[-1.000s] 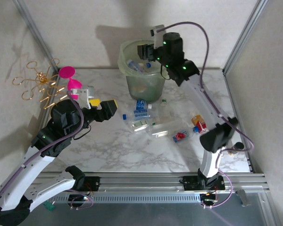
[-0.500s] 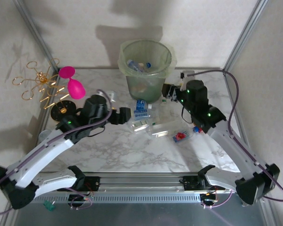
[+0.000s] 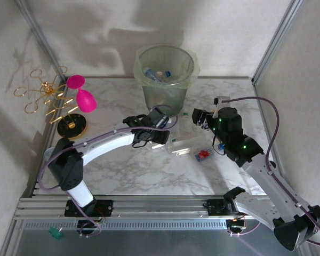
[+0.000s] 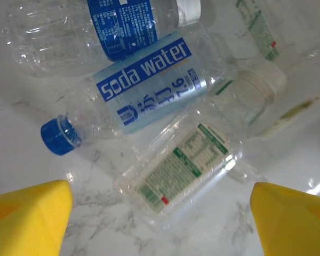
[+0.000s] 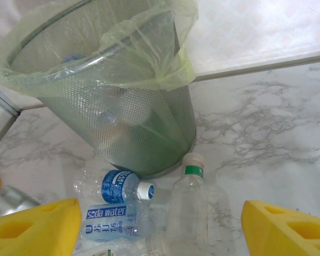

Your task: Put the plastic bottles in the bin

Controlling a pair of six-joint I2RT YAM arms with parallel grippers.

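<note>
Several plastic bottles lie in a cluster on the marble table in front of the bin [image 3: 165,93], a pale-green bucket with a liner bag; more bottles [image 3: 156,73] lie inside it. My left gripper [image 3: 152,133] hovers open over the cluster. In its wrist view the yellow fingers [image 4: 26,218] flank a clear bottle with a green-and-white label [image 4: 184,168], below a blue "soda water" bottle [image 4: 144,85]. My right gripper [image 3: 199,118] is open, well above the table, right of the bin [image 5: 106,90]. A clear bottle with a green neck band [image 5: 194,213] lies on the table beyond its fingers [image 5: 288,229], untouched.
A pink balloon-shaped ornament [image 3: 80,96] with gold wire stands at the left back. A red-labelled bottle [image 3: 202,154] lies right of the cluster, under the right arm. Frame posts and walls close the back and both sides.
The left arm swung right from beside the ornament to over the bottle cluster, its jaws narrowing a little. The right arm came away from above the bin and dropped partway toward the table right of it.
</note>
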